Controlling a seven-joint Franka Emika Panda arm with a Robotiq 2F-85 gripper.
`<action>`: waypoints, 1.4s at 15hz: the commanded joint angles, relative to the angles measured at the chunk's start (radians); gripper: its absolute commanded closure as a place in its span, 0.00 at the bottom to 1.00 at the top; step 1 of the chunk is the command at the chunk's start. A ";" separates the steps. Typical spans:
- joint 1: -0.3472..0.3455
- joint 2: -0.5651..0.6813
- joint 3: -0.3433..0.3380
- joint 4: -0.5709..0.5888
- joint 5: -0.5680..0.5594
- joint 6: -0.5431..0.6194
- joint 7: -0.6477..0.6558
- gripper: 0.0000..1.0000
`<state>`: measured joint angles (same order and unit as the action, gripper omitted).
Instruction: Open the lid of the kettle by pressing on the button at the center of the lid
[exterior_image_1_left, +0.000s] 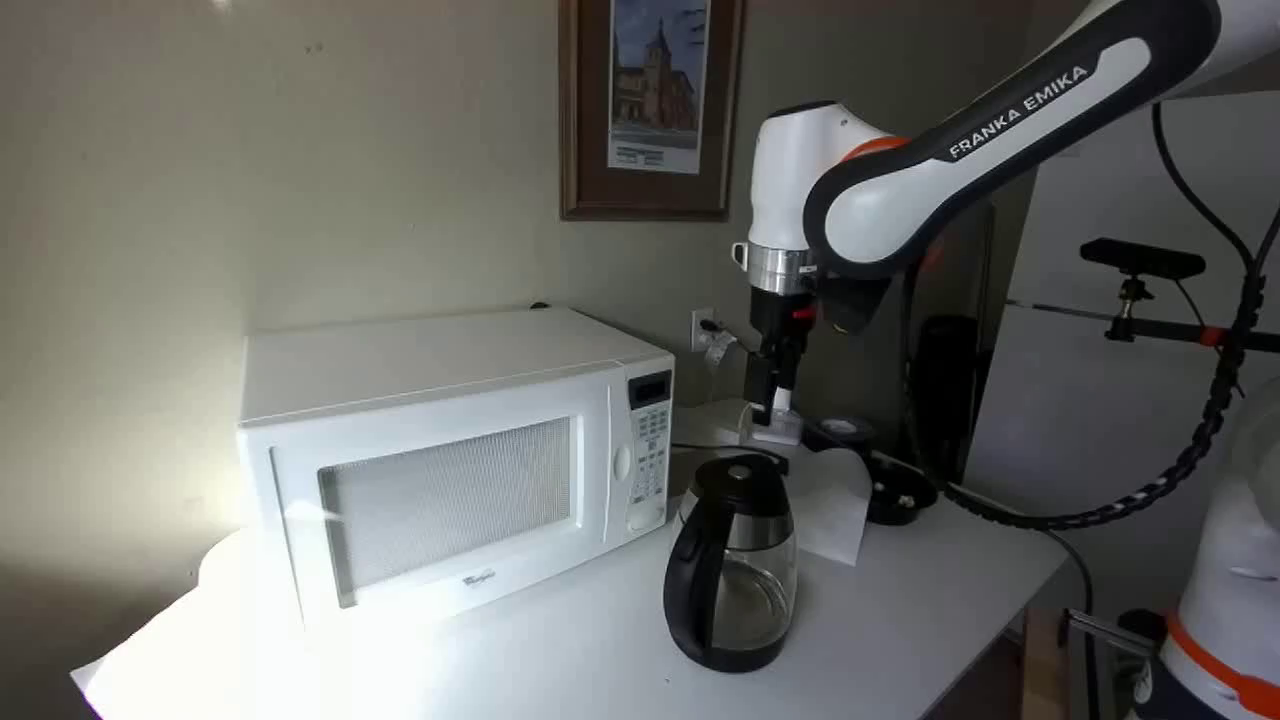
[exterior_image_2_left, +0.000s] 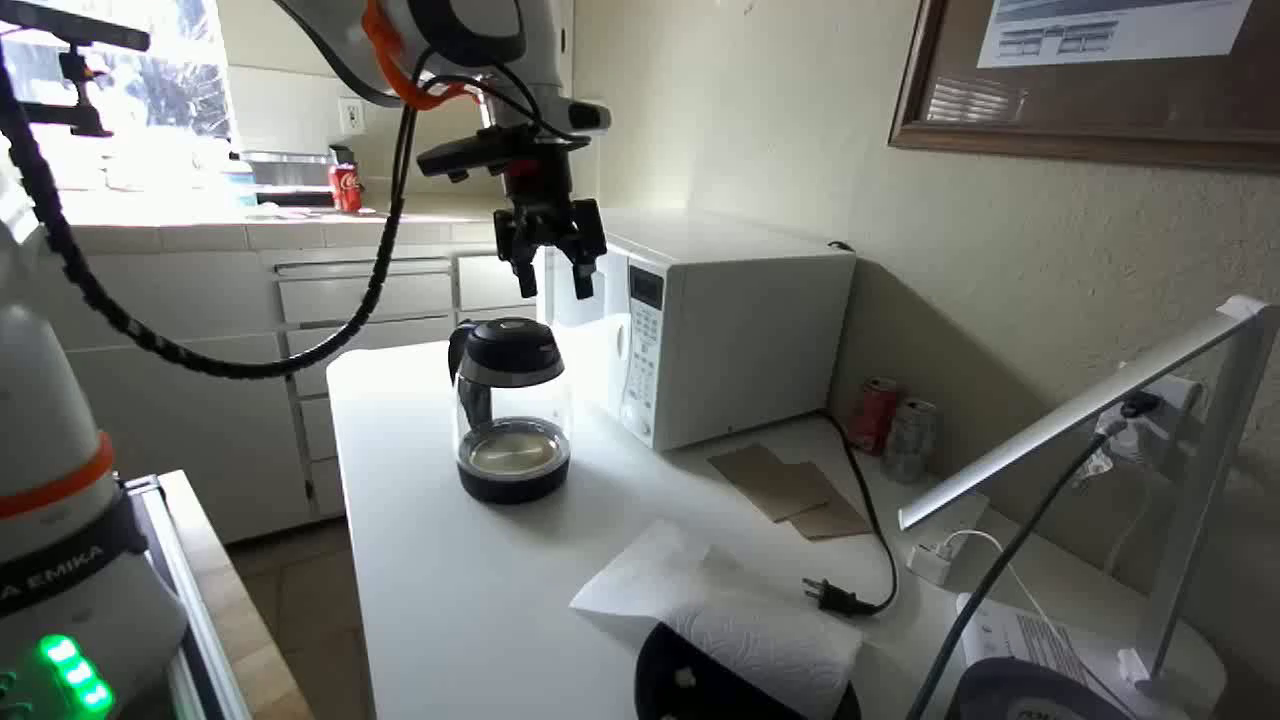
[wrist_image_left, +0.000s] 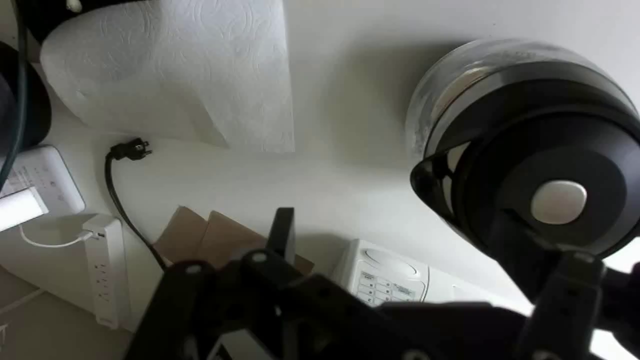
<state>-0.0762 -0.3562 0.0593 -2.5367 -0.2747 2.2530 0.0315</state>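
The kettle (exterior_image_1_left: 750, 585) is a clear glass jug with a black base, steel band and black side handle. It stands upright on the white table and also shows in an exterior view (exterior_image_2_left: 513, 470). Its black lid (exterior_image_1_left: 742, 483) is down, also visible in an exterior view (exterior_image_2_left: 513, 342). The wrist view shows the lid (wrist_image_left: 505, 165) from above at the right, with a round silver button (wrist_image_left: 558, 202) at its center. My gripper (exterior_image_2_left: 555, 288) is open and empty, above the lid and apart from it. In the wrist view the gripper's (wrist_image_left: 395, 220) right finger overlaps the lid's edge.
A white microwave (exterior_image_1_left: 450, 480) stands beside the kettle, against the wall. A paper towel (exterior_image_2_left: 720, 620), brown cardboard pieces (exterior_image_2_left: 790, 490), a loose black plug (exterior_image_2_left: 840, 598), cans (exterior_image_2_left: 910, 440) and a lamp (exterior_image_2_left: 1080, 410) occupy the table's other end.
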 joint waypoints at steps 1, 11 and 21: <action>0.013 0.000 -0.012 0.002 -0.005 -0.004 0.004 0.00; 0.086 0.015 -0.010 0.004 0.079 -0.006 -0.051 0.00; 0.107 0.081 -0.027 -0.008 0.172 0.077 -0.098 0.87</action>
<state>0.0206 -0.3062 0.0466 -2.5389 -0.1285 2.2783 -0.0446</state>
